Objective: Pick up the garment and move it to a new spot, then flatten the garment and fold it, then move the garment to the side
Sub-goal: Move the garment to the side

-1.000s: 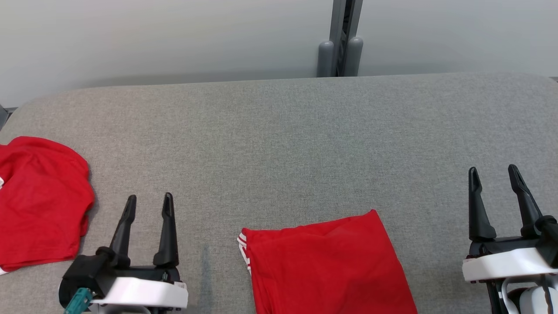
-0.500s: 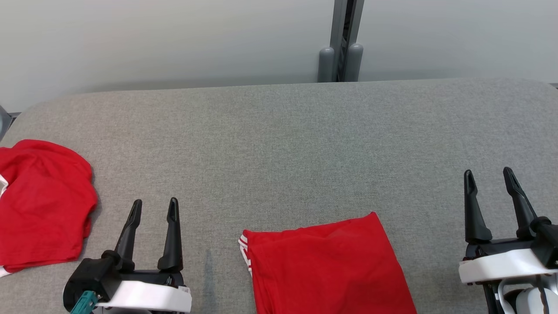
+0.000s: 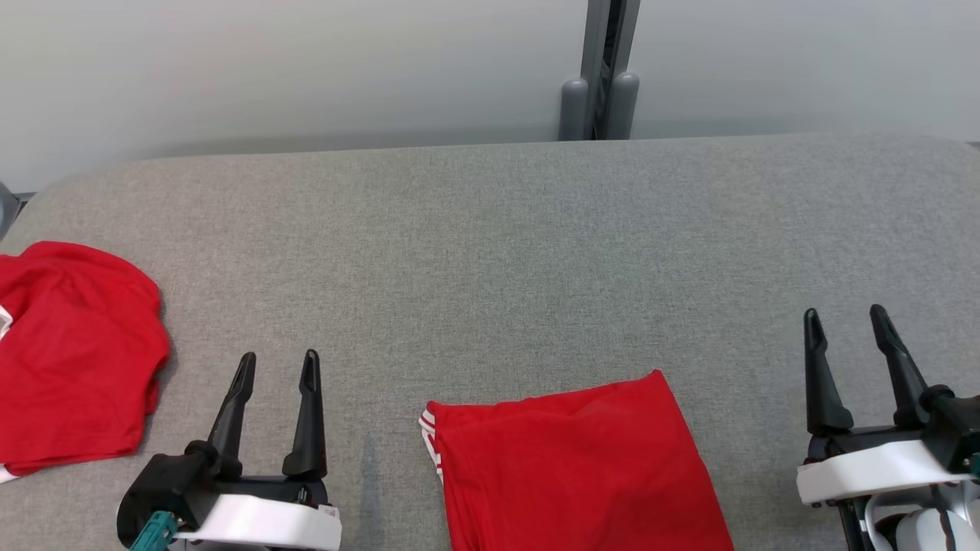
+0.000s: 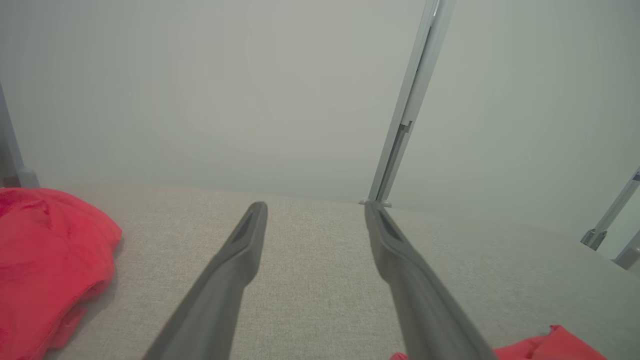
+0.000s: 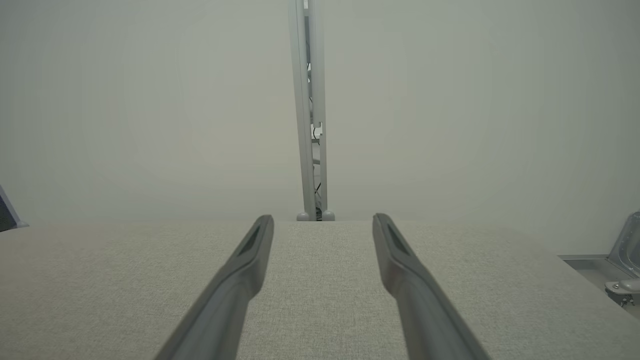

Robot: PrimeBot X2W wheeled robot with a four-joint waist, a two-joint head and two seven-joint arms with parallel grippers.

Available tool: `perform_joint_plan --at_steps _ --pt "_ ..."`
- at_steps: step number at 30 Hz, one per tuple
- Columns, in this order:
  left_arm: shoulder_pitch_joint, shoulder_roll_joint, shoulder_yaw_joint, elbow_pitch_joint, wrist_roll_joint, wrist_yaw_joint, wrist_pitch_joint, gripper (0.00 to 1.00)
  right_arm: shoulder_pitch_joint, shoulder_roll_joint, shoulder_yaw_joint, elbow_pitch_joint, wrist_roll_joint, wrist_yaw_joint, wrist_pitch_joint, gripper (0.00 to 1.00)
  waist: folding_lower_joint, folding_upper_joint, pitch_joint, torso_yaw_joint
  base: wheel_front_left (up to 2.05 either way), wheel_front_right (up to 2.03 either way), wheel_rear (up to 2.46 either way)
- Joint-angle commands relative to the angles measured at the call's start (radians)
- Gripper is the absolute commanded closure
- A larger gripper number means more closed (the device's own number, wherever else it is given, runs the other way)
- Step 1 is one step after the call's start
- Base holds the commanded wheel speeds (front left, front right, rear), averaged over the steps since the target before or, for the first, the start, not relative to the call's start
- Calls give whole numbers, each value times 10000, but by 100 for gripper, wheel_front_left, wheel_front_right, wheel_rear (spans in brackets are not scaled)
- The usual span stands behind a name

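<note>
A red garment (image 3: pixel 574 474) with white stripes at its left hem lies smooth and folded at the near middle of the grey padded table (image 3: pixel 490 252), cut off by the bottom edge of the head view; a corner of it shows in the left wrist view (image 4: pixel 550 345). A second red garment (image 3: pixel 73 352) lies rumpled at the table's left side, also seen from the left wrist (image 4: pixel 45 260). My left gripper (image 3: pixel 279 356) (image 4: pixel 316 206) is open between the two garments, touching neither. My right gripper (image 3: pixel 843 311) (image 5: pixel 323 217) is open over bare table, right of the folded garment.
A grey post (image 3: pixel 599 76) with two rounded feet stands against the pale wall behind the table's far edge. The table's corners are rounded at far left and far right. A metal fitting (image 5: pixel 625 260) sits beyond the table's right edge.
Both open grippers have drawn back slightly toward the near edge, the left drifting a little right and the right a little left. The head view shifted slightly. The garments lie as before.
</note>
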Motion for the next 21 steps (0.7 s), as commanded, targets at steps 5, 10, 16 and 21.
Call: perform_joint_plan --at_steps 5,10,16,21 --pt "-52 39 -137 32 111 -68 3 0 -34 -102 355 286 303 1 -55 0 0 0 235 45 0 0 0" --pt "-176 39 -246 91 145 -99 3 0 29 -270 1099 794 907 1 123 0 0 0 533 99 0 0 0" --pt "-352 36 -285 197 182 -159 3 0 145 -936 2685 1089 2370 0 1002 0 0 0 814 176 0 0 0" --pt "-478 36 -123 241 120 -114 3 0 193 -1443 3587 1112 3520 0 1769 0 0 0 861 165 0 0 0"
